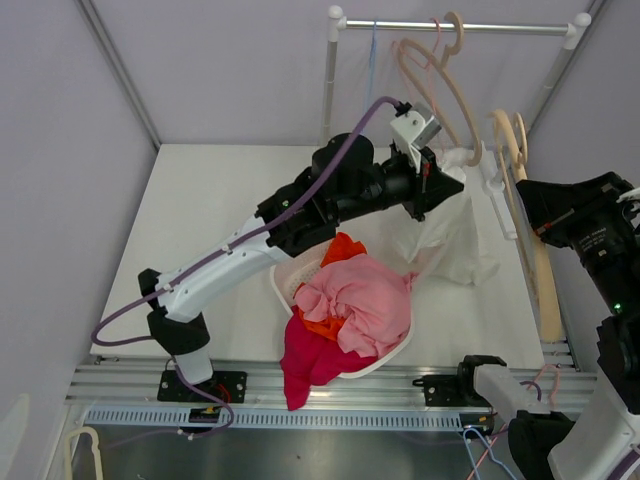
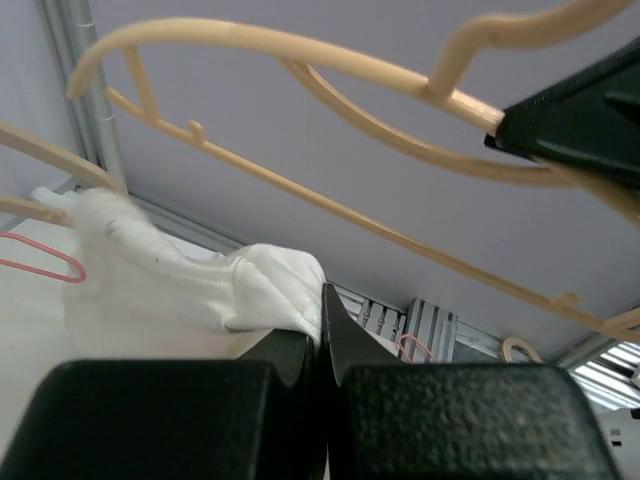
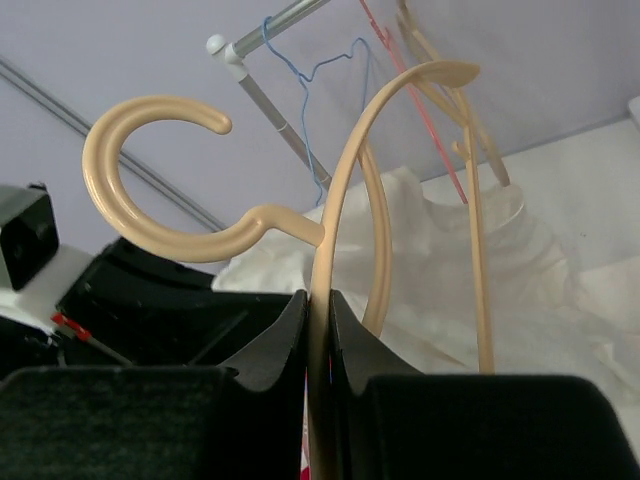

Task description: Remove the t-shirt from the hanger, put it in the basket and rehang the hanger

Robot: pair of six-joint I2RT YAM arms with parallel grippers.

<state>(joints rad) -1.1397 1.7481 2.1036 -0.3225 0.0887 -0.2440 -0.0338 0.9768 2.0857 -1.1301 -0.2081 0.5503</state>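
The white t-shirt [image 1: 452,240] hangs crumpled from near the hanger down to the table at the back right. My left gripper [image 1: 450,188] is shut on a fold of it; in the left wrist view the cloth [image 2: 200,285] is pinched between the closed fingers [image 2: 322,325]. My right gripper [image 1: 524,198] is shut on the beige hanger [image 1: 538,270]. In the right wrist view the closed gripper [image 3: 320,310] clamps the hanger's arm [image 3: 345,170] just below its hook. The shirt [image 3: 530,290] lies behind it. I cannot tell whether the shirt still sits on the hanger.
A white basket [image 1: 388,358] with pink, orange and magenta clothes stands at the table's front middle. A clothes rail [image 1: 470,27] at the back carries a further beige hanger [image 1: 440,85] and a blue wire hanger [image 3: 318,85]. Wire hangers [image 1: 495,445] lie by the right arm's base.
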